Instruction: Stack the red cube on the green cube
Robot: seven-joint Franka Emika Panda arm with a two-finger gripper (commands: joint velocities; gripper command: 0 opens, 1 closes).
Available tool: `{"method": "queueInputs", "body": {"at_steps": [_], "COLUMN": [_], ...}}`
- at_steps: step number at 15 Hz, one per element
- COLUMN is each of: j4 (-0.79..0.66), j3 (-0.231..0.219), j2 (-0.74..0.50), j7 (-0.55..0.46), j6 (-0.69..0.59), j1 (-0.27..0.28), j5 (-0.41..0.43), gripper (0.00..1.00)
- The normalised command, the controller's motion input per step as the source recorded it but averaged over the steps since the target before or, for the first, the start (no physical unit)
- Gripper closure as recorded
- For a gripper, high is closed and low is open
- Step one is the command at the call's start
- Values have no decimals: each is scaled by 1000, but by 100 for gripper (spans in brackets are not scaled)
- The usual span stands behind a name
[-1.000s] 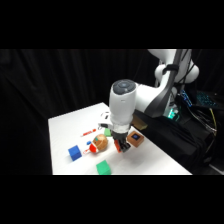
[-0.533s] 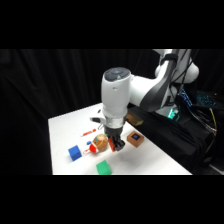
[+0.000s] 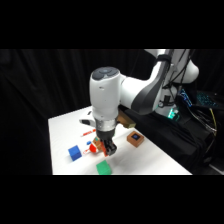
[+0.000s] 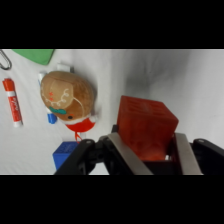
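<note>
gripper (image 4: 147, 150) is clamped on the red cube (image 4: 146, 127), side faces pinched; looks light and rigid, so the flat-sided hold seems solid.

The arm (image 3: 125, 95) is glossy white with rounded, bulbous joint housings and a grey cap on top. Below it, the gripper (image 4: 145, 150) has a black linkage and two pale metal fingers (image 4: 186, 152).

red cube (image 4: 146, 127) between pincer (image 4: 150, 150) fingers | green cube (image 3: 103, 167) on table (image 3: 145, 160), below-front
</note>
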Motion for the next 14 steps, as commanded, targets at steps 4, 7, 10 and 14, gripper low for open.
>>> {"method": "queueInputs", "body": {"at_steps": [4,7,10,14], "j4": [410,359,308,254], "j3": [77,34,24,26], "j2": [272,218,186,157], "j7": [-177,-150,-155,-160], "j6": [-91,-74,-59,-38], "j1": [-47,-22,-24,-23], "j5": [159,123,131,144], "gripper": [69,69,69,69]}}
